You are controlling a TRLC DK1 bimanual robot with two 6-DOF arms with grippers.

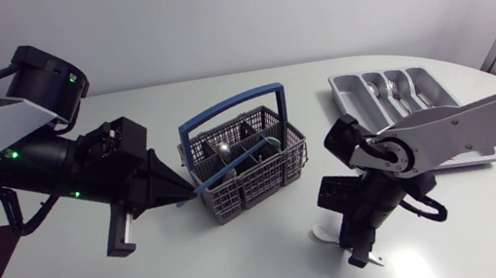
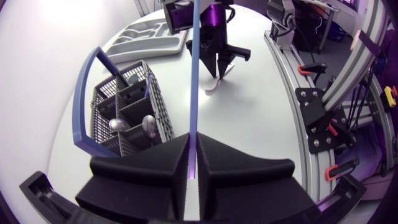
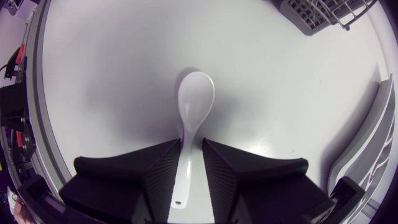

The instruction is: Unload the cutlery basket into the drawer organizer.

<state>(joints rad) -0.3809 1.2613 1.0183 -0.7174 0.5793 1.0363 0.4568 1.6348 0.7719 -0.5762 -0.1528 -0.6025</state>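
Left end effector (image 2: 193,138), at the grey mesh cutlery basket's (image 1: 256,192) nine o'clock, clenched a thin blue utensil (image 2: 194,74), likely for removal. Right end effector (image 3: 191,142) straddled a glossy white spoon (image 3: 196,99); grasp indiscernible.

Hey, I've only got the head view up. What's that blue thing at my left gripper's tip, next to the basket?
Observer: The left wrist view shows a long, thin blue stick clamped between the shut fingers of the left gripper. It points straight ahead over the table.
Operator: And what's under the right gripper? The arm blocks my view.
Observer: The right wrist view shows a white spoon lying on the table. Its handle runs between the fingers of the right gripper, which look slightly open around it, and its bowl lies ahead of them.
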